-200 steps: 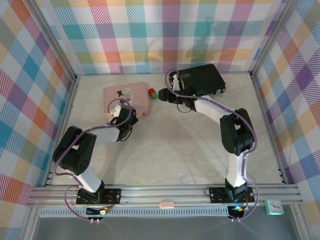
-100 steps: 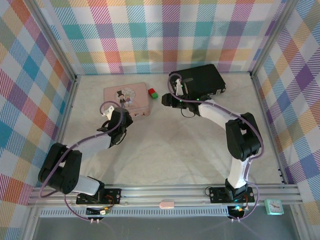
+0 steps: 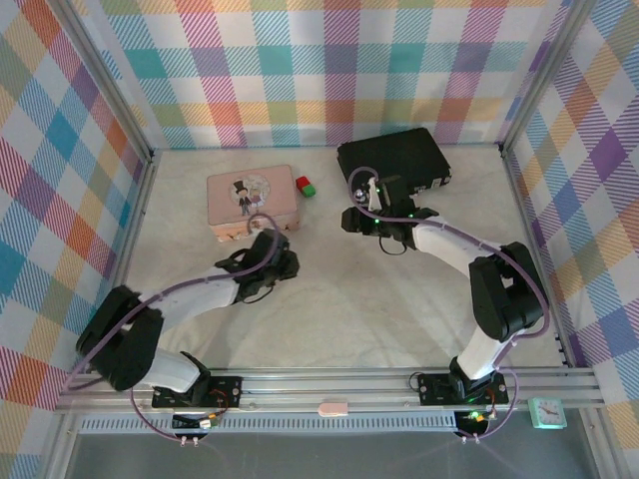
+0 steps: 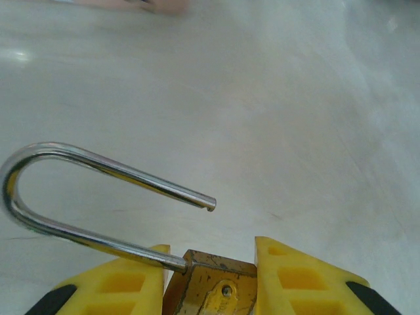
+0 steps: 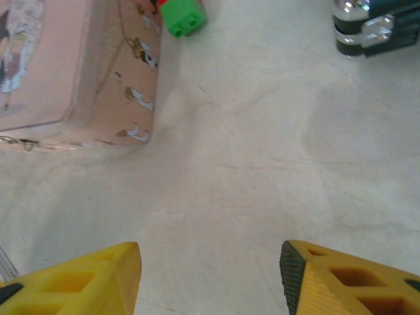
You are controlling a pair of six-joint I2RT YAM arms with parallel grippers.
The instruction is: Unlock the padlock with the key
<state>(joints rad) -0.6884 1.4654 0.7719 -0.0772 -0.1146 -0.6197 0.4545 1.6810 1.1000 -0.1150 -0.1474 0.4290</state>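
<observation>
The left gripper [image 4: 211, 257] grips the brass padlock [image 4: 213, 292] between its fingers, the shackle swung open. The right gripper [image 5: 210, 262] is spread apart.

Table [image 3: 399, 289]: pale, faintly marbled surface, with fine scuff lines noted in the wrist views. Items resting directly on it: one pink tin [image 3: 252, 197], far left, lying flat; one red cube [image 3: 302, 183] and one green cube [image 3: 310, 190], touching each other, just beside the tin's right edge; one black case [image 3: 391, 157], far centre-right, apart from the cubes
</observation>
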